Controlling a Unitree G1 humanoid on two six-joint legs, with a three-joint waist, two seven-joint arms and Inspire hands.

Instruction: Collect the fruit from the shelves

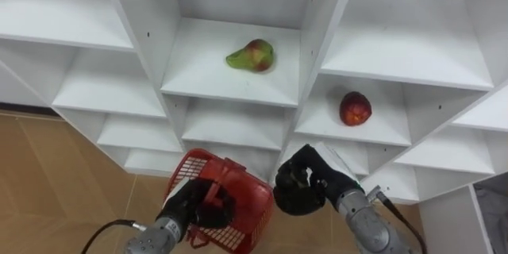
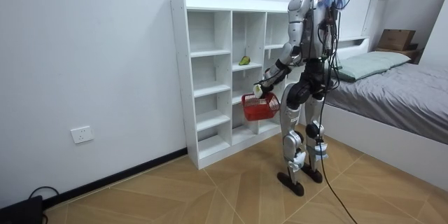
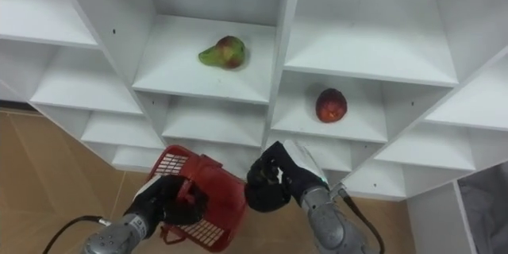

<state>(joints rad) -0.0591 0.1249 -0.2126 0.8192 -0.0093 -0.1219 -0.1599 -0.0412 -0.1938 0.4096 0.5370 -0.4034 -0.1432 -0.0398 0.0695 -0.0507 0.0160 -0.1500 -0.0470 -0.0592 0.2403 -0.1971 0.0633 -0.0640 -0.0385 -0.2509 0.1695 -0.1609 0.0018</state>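
In the upper middle of the left eye view, a green and red pear lies on its side on a shelf of the white closet. It is alone in its box. To the right of it and a bit lower in the frame, a round red fruit sits in the next box, also alone. A white wall of the closet stands between the two fruits.

At the bottom of the frame, left of the middle, is a red basket. It is tipped to one side. The left hand comes in from the lower left, and its dark fingers are curled round the basket's handle, holding it up. Just to the right of the basket is the right hand. Its fingers are curled in like a loose fist, and no fruit is in it. It hangs below the box with the red fruit, not touching the shelf.

In the room view, the robot stands up straight on the wooden floor, close in front of the closet. The basket is between the robot and the shelves. A bed is at the right side of the frame.
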